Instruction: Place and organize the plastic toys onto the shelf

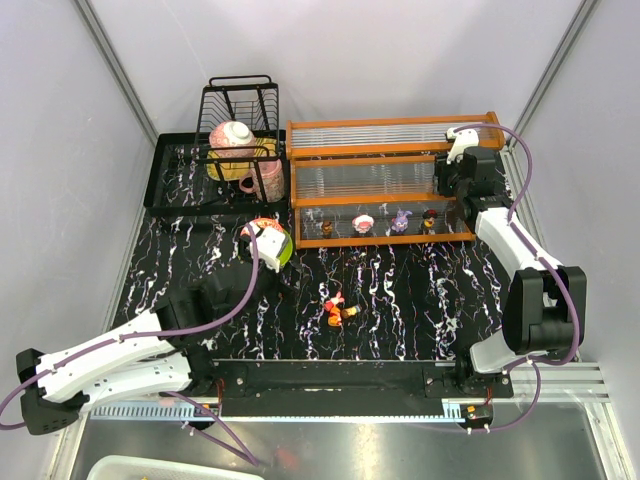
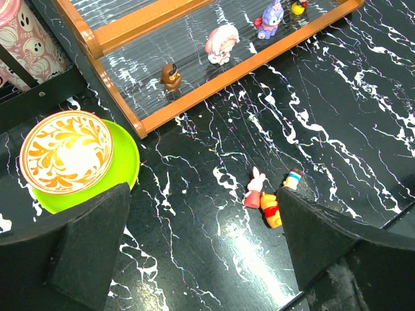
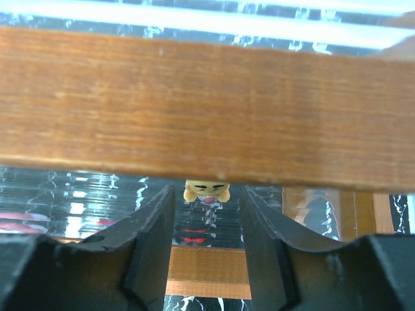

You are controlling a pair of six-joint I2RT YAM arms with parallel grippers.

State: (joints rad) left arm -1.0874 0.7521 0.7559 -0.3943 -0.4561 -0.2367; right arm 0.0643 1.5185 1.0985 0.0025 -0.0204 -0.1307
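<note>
Toys (image 1: 400, 220) stood in a row on the lowest tier of the shelf (image 1: 380, 152), four of them, upright and apart. A brown toy (image 2: 170, 76) was at the left. Next to it came a pink-white toy (image 2: 222, 44), then a purple toy (image 2: 270, 16), and at the right end a dark-haired toy with a yellow body (image 3: 206, 190).

Three loose toys (image 1: 335, 308) lay huddled together on the black marbled table (image 1: 420, 290), in front of the shelf and well apart from it. In the left wrist view they were a pink-eared one, a yellow-and-red one and a small dark-capped one, touching or nearly touching.

The right gripper (image 3: 207, 227) was at the right end of the shelf, above the bottom tier. An orange wooden bar of the frame ran across the wrist view above its fingers (image 3: 152, 233). Its jaws were parted. Another toy, a yellow one, showed in the gap between them with a sliver of space on each side, so nothing was gripped.

The left gripper (image 2: 204, 214) hung over the table with its jaws spread wide and empty. The loose toys lay below, close to its right finger.

A patterned bowl (image 2: 65, 152) sat on a green plate (image 2: 126, 162) just off the shelf's left front corner. A black wire rack (image 1: 240, 100) holding pink crockery stood on a black tray (image 1: 175, 185) left of the shelf.
</note>
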